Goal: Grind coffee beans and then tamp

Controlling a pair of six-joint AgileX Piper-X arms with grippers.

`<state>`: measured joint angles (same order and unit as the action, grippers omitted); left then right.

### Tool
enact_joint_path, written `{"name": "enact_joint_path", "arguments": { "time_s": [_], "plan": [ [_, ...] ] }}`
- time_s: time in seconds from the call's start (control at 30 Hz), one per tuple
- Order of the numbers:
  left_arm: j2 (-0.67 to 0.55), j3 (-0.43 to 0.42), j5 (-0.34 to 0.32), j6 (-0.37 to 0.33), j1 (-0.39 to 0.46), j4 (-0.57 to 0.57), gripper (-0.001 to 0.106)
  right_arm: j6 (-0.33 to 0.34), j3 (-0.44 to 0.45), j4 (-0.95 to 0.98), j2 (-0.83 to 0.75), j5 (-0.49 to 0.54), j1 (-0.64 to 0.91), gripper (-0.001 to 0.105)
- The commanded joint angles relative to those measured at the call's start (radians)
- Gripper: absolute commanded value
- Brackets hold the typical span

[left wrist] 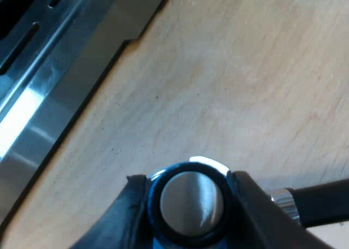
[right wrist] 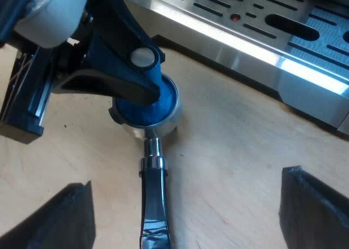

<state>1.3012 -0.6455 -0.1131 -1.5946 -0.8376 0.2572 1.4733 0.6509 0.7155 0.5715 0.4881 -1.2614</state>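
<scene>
Blue tamper, pinched by the left tool, apparently sits inside the holder; desk beneath. Right tool hangs spread.

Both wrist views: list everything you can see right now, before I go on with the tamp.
tamper: one, blue with a silver top, standing in the holder's basket.
holder: one, metal basket with a dark handle, lying on the table beside the machine's front, handle pointing towards the right gripper.
espresso machine: one, shiny steel, slotted drip tray at its front near the holder.
table: one, light wood, under the holder and the machine.
left gripper: one, black fingers closed on the tamper, over the holder.
right gripper: one, black fingers wide apart, holding nothing, over the holder's handle.
</scene>
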Motion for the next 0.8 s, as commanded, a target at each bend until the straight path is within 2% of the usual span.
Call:
{"name": "enact_joint_path", "arguments": {
  "time_s": [0.03,0.6,0.8],
  "plan": [
    [-0.002,0.020,0.012,-0.001,0.000,0.007,0.012,0.004,0.002,-0.002,0.000,0.006,0.000,0.071],
    [-0.002,0.117,0.011,-0.001,0.000,-0.009,0.012,0.004,0.002,-0.002,0.000,0.006,0.000,0.071],
    [-0.002,0.121,0.011,-0.001,0.000,-0.009,0.012,0.004,0.002,-0.002,0.000,0.006,0.000,0.071]
  ]
}}
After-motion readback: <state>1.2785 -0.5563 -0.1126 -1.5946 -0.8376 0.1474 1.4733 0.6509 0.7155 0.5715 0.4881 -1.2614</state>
